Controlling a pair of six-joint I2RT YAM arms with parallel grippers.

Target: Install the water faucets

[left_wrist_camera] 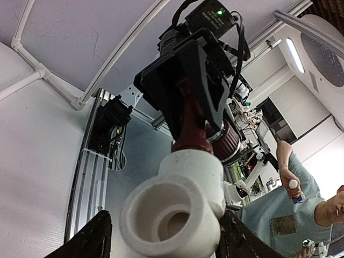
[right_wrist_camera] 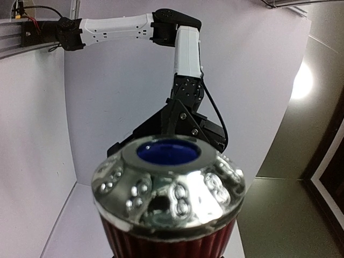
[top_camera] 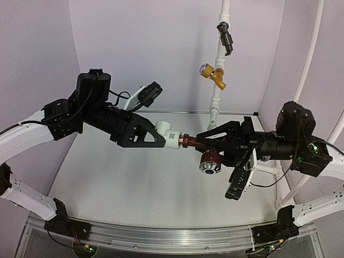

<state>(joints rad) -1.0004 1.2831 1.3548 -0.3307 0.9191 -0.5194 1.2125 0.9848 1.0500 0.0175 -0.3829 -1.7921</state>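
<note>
A water faucet hangs above the table between both arms. In the top view its ribbed reddish knob (top_camera: 209,163) with a blue centre points down, and its copper stem (top_camera: 188,141) enters a white elbow fitting (top_camera: 167,137). My right gripper (top_camera: 210,142) is shut on the faucet body. My left gripper (top_camera: 162,137) straddles the elbow. In the left wrist view the elbow (left_wrist_camera: 177,209) touches the right finger (left_wrist_camera: 239,242), with a gap at the left finger (left_wrist_camera: 88,239). The knob (right_wrist_camera: 169,183) fills the right wrist view and hides my right fingers.
A yellow-brass valve (top_camera: 212,73) and a dark valve (top_camera: 226,36) sit on an upright white pipe (top_camera: 216,99) at the back. Another white pipe (top_camera: 307,67) runs up the right wall. An aluminium rail (top_camera: 161,236) edges the table front. A person (left_wrist_camera: 301,209) stands beyond the table.
</note>
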